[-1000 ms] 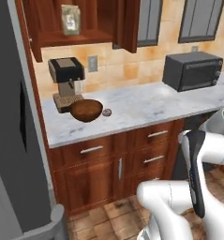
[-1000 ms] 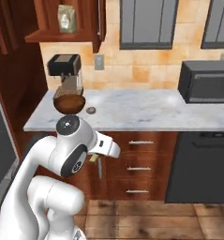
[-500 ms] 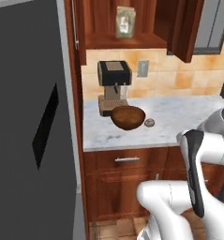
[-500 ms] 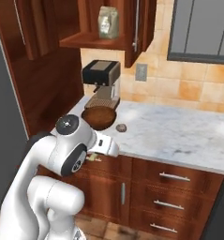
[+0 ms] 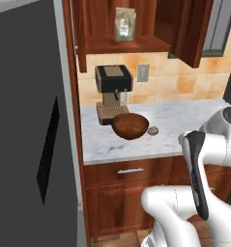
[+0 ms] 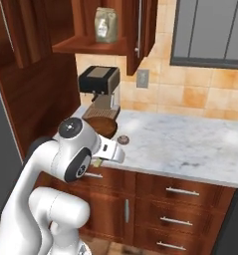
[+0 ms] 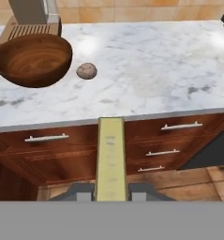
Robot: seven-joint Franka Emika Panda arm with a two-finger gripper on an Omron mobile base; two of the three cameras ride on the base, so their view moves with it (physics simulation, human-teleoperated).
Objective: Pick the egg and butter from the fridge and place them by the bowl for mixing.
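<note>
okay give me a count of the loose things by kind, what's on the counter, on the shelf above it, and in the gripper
Bowl: 1
Egg: 1
Coffee machine: 1
Butter stick, held in the gripper: 1
Bag on the shelf: 1
Total: 5

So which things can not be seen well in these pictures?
- Butter: hand view, its near end is hidden between the gripper fingertips.
- Bowl: right base view, partly covered by the white arm.
- Fridge: left base view, cut off by the left edge; door hides the inside.
- Egg: left base view, too small for detail.
</note>
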